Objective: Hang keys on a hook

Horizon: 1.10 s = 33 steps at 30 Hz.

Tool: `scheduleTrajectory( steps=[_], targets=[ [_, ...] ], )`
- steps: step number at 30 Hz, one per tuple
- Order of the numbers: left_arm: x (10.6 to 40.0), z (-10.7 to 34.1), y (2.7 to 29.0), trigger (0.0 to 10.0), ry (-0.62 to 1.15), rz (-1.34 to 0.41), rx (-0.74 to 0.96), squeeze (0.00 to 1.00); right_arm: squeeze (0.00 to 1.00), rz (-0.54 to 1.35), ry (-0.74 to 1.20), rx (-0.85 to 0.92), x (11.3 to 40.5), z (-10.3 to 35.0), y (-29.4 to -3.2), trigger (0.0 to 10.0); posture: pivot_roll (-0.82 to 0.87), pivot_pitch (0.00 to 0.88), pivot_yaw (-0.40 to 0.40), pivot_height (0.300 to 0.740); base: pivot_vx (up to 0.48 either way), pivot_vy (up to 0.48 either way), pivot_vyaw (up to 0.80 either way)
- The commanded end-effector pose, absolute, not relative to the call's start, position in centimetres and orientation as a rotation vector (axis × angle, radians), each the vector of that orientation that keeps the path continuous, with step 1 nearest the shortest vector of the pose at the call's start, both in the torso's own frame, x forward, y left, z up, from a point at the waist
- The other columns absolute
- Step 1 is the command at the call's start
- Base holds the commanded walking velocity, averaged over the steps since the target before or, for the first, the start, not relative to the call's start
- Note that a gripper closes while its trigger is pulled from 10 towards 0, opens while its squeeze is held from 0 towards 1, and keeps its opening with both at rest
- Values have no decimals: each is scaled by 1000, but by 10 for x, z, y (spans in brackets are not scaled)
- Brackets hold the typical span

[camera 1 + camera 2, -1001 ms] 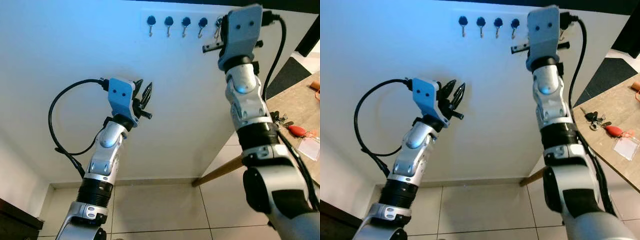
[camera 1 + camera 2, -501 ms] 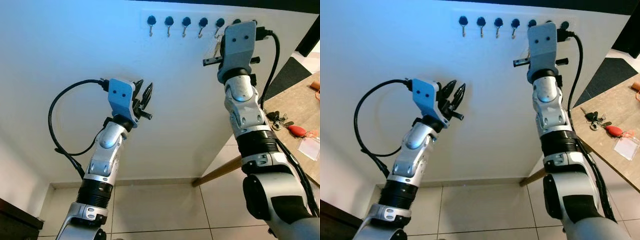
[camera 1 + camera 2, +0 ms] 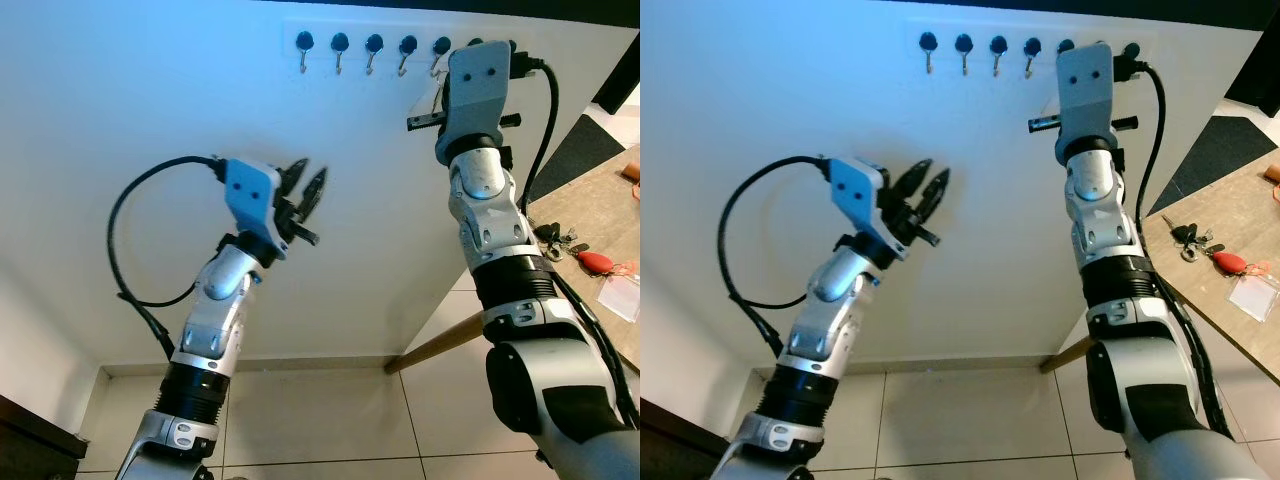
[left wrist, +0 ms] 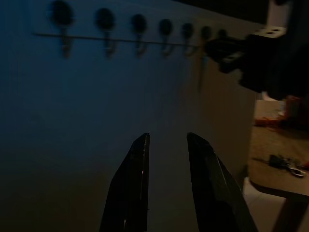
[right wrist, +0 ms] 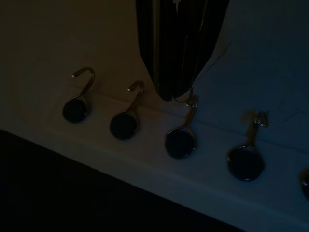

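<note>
A row of several black-knobbed hooks [image 3: 373, 43] runs along the top of the white wall. My right arm [image 3: 478, 90] is raised to the row's right end. In the right wrist view my right gripper [image 5: 176, 94] is shut, its tip at one hook [image 5: 182, 140], with the small ring of the keys [image 5: 189, 100] touching that hook's curl. A thin key [image 3: 436, 72] dangles under the fifth hook beside the wrist. My left gripper [image 3: 308, 183] is open and empty, held before the bare wall well below and left of the hooks.
A wooden table [image 3: 590, 205] stands at the right with a second bunch of keys [image 3: 556, 238], a red tag [image 3: 593, 262] and a clear card holder [image 3: 620, 292] on it. Tiled floor [image 3: 320, 420] lies below. A black cable [image 3: 130, 250] loops off the left wrist.
My right wrist came down slightly from above the hook row and now holds still at the hooks. My left gripper has swung to the right and turned a little.
</note>
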<state>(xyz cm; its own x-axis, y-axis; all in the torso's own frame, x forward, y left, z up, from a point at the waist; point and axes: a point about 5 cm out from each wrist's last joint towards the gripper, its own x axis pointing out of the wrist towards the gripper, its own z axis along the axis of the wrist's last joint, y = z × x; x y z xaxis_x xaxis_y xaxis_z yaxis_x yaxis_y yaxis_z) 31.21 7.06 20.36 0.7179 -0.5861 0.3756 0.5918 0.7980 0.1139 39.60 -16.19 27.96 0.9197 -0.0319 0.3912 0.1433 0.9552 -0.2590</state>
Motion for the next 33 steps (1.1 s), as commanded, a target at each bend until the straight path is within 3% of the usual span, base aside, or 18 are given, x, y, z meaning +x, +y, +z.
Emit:
scheduleTrajectory(
  steps=[1, 33],
  targets=[
    [308, 204, 65, 10000, -423, -672, -26, 0, 0, -108, -383, -303, 398, 281, -165, 10000, 61, 34, -82, 740, 0, 0, 0],
    [306, 201, 66, 10000, -414, -671, -15, 0, 0, -31, -383, -317, 405, 285, -147, 10000, 60, 48, -84, 740, 0, 0, 0]
  ],
)
